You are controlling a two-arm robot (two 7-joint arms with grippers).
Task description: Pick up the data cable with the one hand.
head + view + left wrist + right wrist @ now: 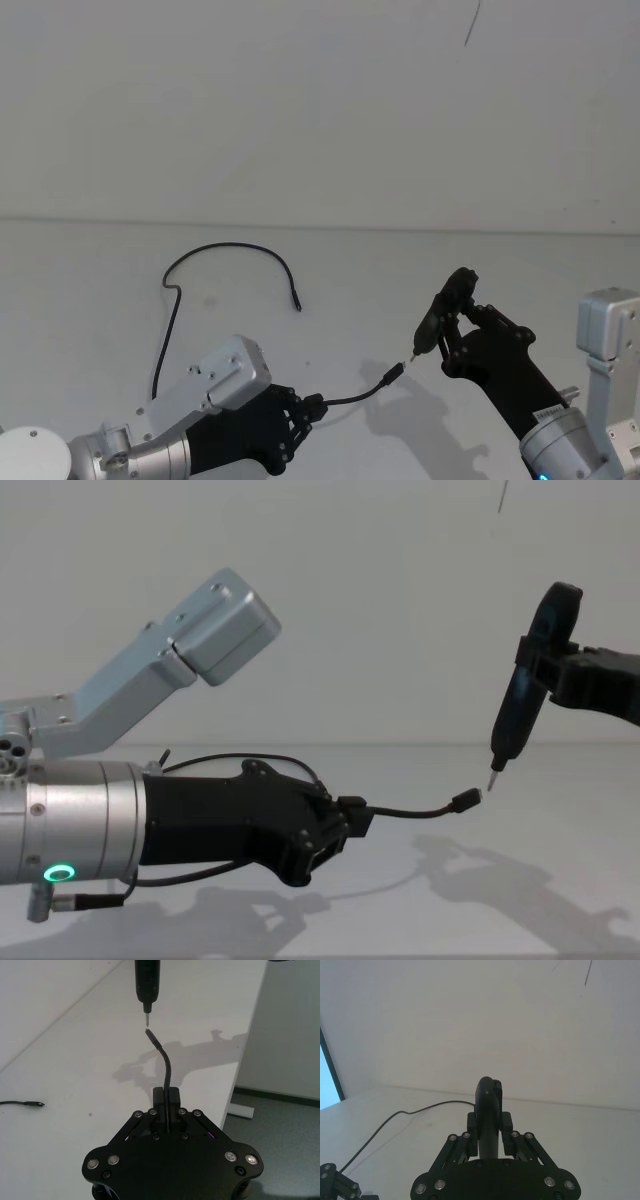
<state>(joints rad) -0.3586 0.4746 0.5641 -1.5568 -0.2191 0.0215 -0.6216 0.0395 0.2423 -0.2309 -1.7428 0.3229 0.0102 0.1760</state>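
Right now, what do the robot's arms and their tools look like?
The left tool is black, angular plastic with short fingers and small round screws, on a thick silver cylindrical arm with a glowing green ring and a boxy grey joint behind it. The right tool is the same black angular shape, on a silver arm with a blue light.

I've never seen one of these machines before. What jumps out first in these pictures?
Two black grippers nearly meet above the white table. The left gripper, low on the left, is shut on the data cable, whose free plug sticks out toward the right gripper. That one clamps a slim pen-like tool, its tip almost at the plug. The rest of the cable loops across the table behind.
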